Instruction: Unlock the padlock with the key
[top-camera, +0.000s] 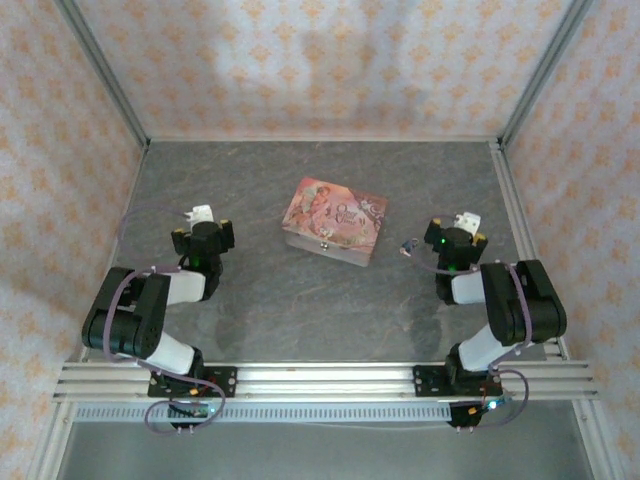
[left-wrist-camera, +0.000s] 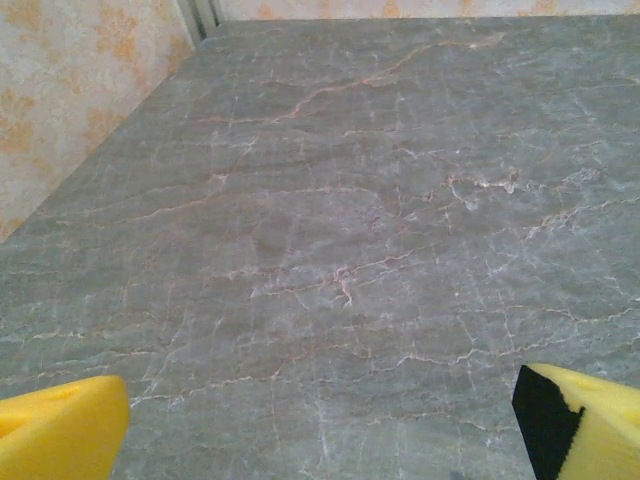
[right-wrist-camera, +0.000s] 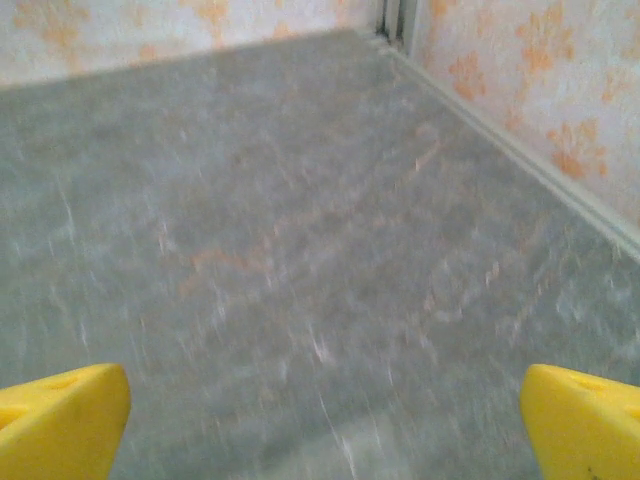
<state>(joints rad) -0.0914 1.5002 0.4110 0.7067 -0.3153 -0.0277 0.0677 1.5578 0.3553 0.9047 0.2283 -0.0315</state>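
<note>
Your left gripper (left-wrist-camera: 320, 435) and right gripper (right-wrist-camera: 320, 425) are both hanging with fingers (left-wrist-camera: 60, 430) spread wide, holding nothing, one on each side of the floral box (top-camera: 335, 222). You're seeing the padlock (top-camera: 408, 246) lying just right of that box.

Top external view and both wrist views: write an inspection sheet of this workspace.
Surface: grey veined table, flat.
Job's things: small dark-and-silver padlock lying on the table beside the right arm, apart from the box; key too small to make out.
Clutter: pink floral box mid-table, lid looks shut.
Grippers: left gripper and right gripper open, holding nothing.
Cables: purple cables looped at the arm bases.
Surroundings: floral walls, aluminium frame.
</note>
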